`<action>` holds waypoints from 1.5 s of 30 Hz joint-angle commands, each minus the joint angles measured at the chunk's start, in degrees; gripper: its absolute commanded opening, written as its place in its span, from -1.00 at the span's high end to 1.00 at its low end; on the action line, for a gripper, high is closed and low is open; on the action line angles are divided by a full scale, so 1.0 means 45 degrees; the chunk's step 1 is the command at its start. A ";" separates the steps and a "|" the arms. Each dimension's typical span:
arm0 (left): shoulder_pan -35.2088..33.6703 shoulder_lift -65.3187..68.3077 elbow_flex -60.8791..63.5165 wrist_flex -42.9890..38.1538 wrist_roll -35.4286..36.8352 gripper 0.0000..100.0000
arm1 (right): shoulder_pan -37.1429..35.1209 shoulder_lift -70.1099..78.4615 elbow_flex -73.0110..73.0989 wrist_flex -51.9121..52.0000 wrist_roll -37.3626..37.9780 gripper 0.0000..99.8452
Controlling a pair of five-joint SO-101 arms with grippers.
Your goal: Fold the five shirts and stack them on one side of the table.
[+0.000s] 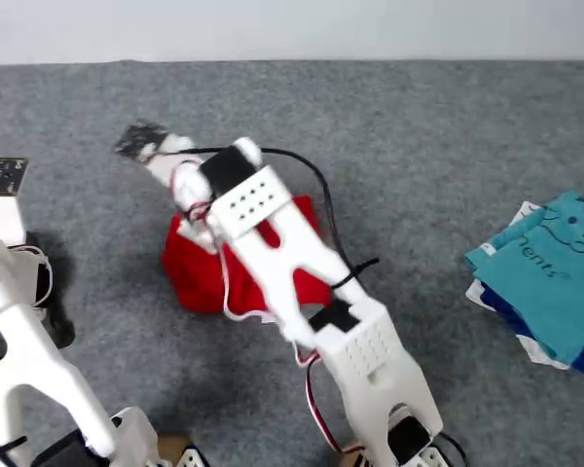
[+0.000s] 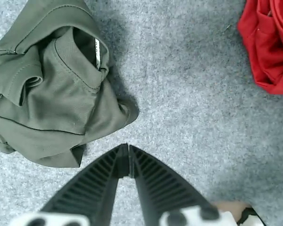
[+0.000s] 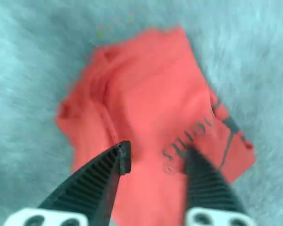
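Observation:
A crumpled red shirt (image 1: pixel 200 272) lies mid-table, partly hidden under my right arm. My right gripper (image 3: pixel 155 157) hangs open above the red shirt (image 3: pixel 146 108), with nothing between its fingers; in the high view the right gripper (image 1: pixel 146 144) shows up over the shirt. A bunched olive-green shirt (image 2: pixel 52 89) lies on the grey cloth. My left gripper (image 2: pixel 128 148) is shut and empty just beside it, and an edge of the red shirt (image 2: pixel 266 47) lies farther off. A stack of folded shirts (image 1: pixel 550 277), teal on top, sits at the right edge.
The grey table cover (image 1: pixel 419 146) is bare between the red shirt and the folded stack. My left arm (image 1: pixel 29 360) stands at the near left corner. A black cable (image 1: pixel 316 185) runs along the right arm.

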 commanded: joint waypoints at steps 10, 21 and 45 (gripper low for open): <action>0.0020 -0.0430 -0.0127 0.0078 -0.0078 0.99 | -0.0713 0.2100 -0.0117 0.0850 0.0664 0.98; 0.0020 -0.0430 -0.0088 -0.0117 -0.0078 0.99 | -0.2178 0.0498 -0.0547 0.0850 0.0703 0.98; 0.0078 -0.0430 -0.0088 -0.0078 -0.0020 0.99 | 0.4835 0.3507 -0.0684 -0.2979 0.0742 0.98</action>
